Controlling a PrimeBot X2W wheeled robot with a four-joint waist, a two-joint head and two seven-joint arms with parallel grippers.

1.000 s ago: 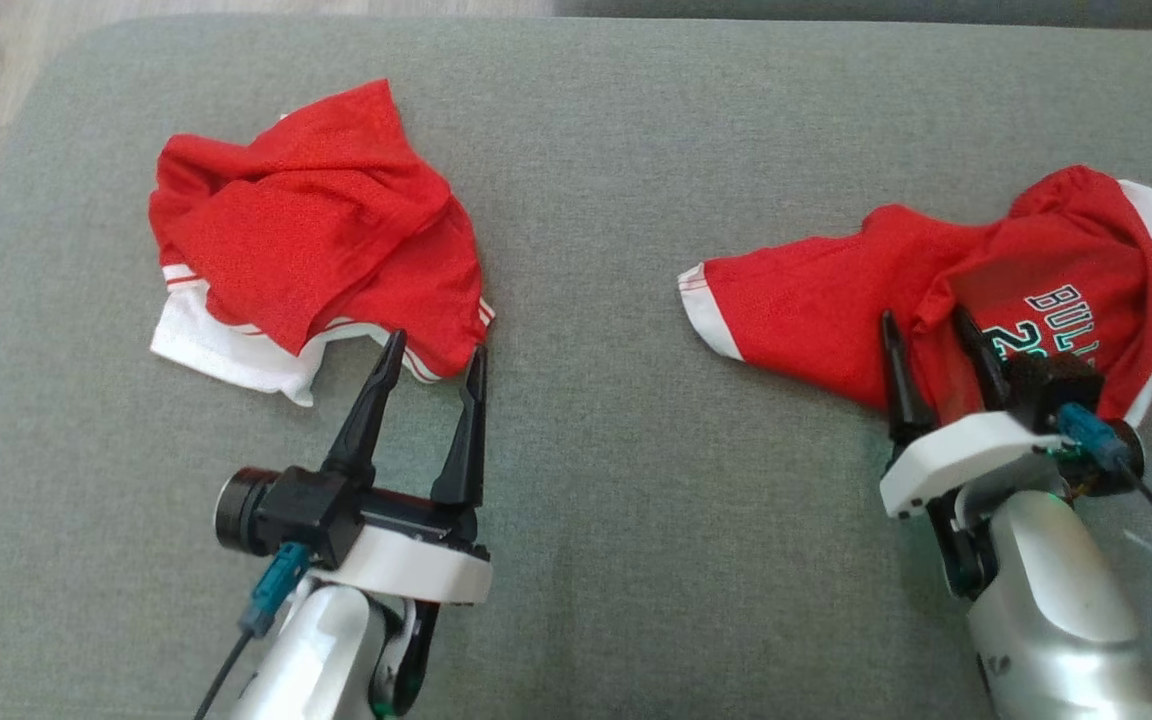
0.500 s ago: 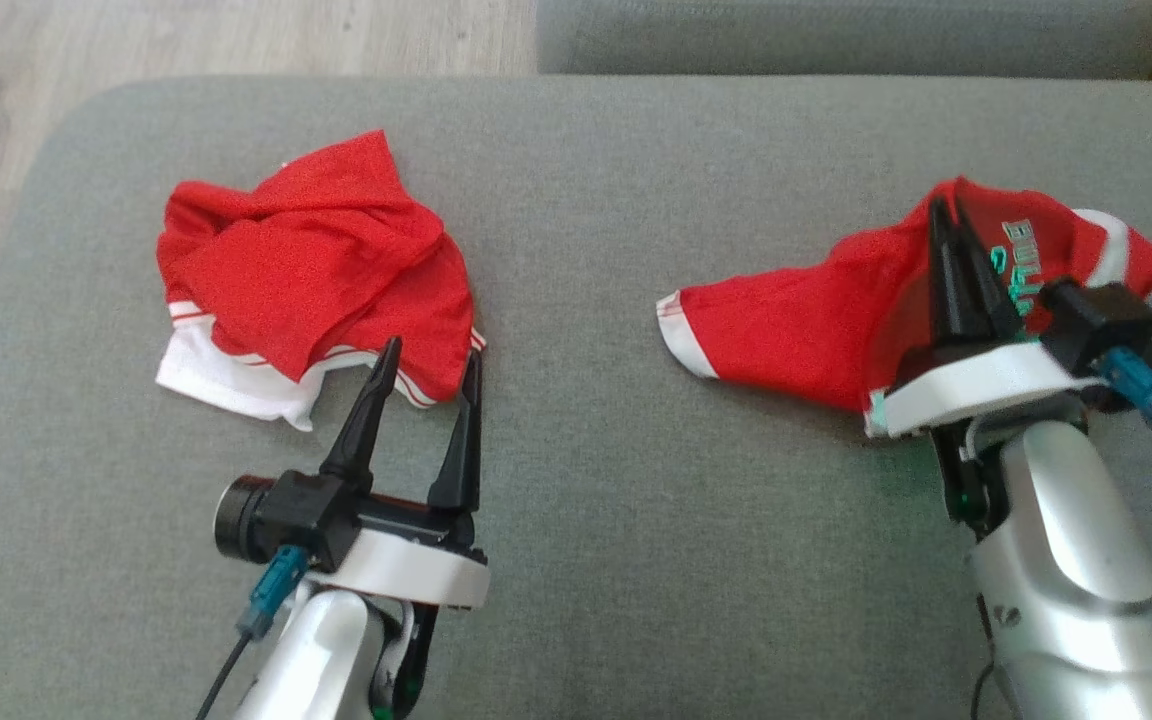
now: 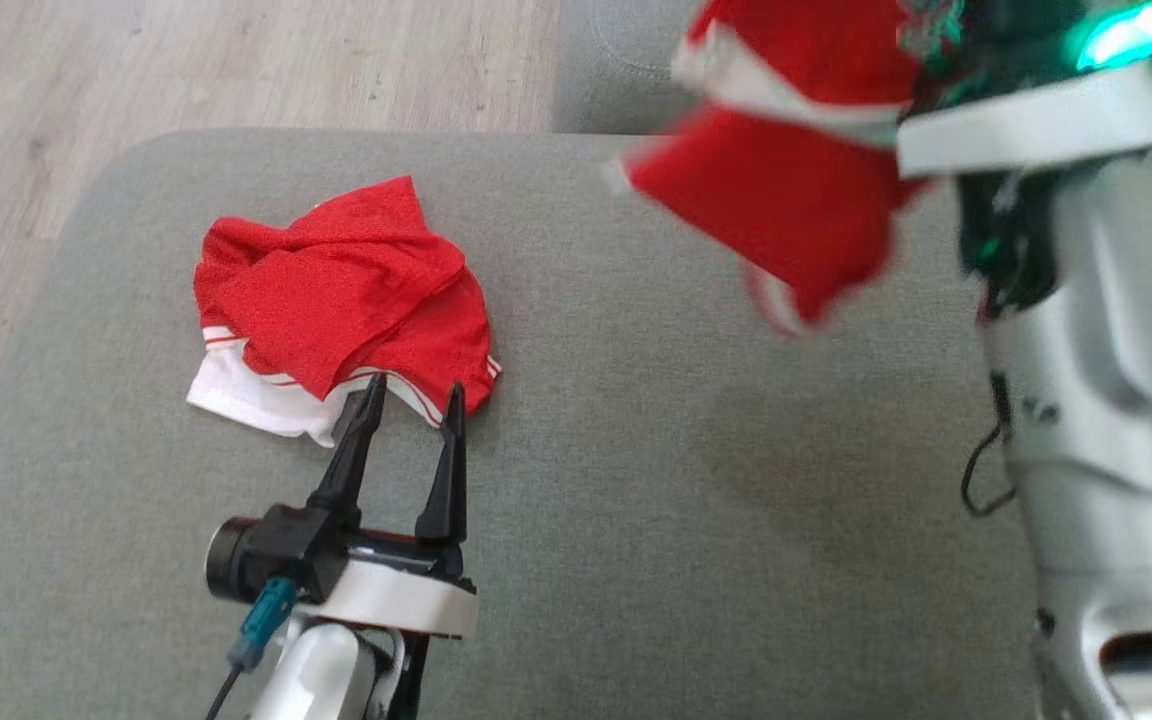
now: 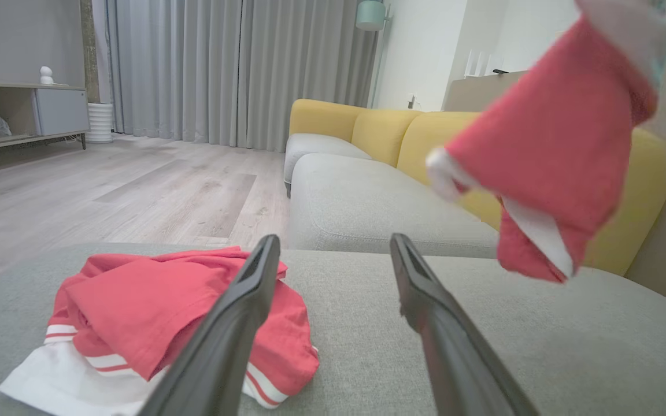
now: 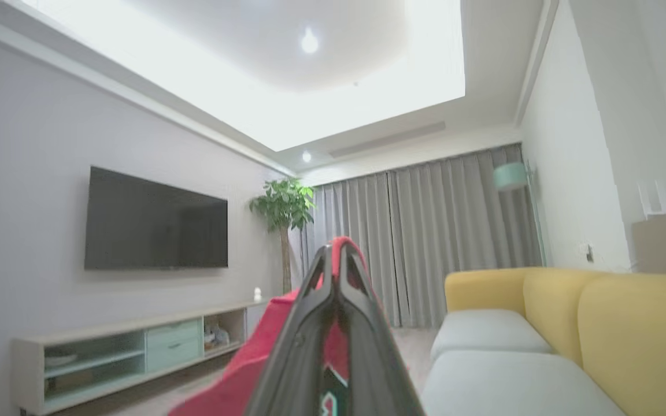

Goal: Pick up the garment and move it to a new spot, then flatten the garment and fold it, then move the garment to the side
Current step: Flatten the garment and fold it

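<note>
**Lift phase of the pick-and-move step.** The right gripper is clenched on the garment. In its wrist view we see the jaws pressed together with red cloth pinched between them. The garment hangs in the air over the far right part of the cushion, clear of it. It is blurred in the head view, and a white-trimmed end dangles lowest. The left gripper is released and holds nothing. Its jaws stand apart, with the tips just beside the near edge of a second garment, which lies crumpled on the cushion's left part.

To do this step well, we judge that the dangling end should travel above the cushion, so it neither drags nor catches, and well apart from the second garment. We would choose a bare spot, such as the cushion's middle. There we would lower until the hanging end touches first, then draw the grip sideways so the cloth lays out rather than heaps. A single pinch lets cloth swing, and slow travel lessens that.
</note>
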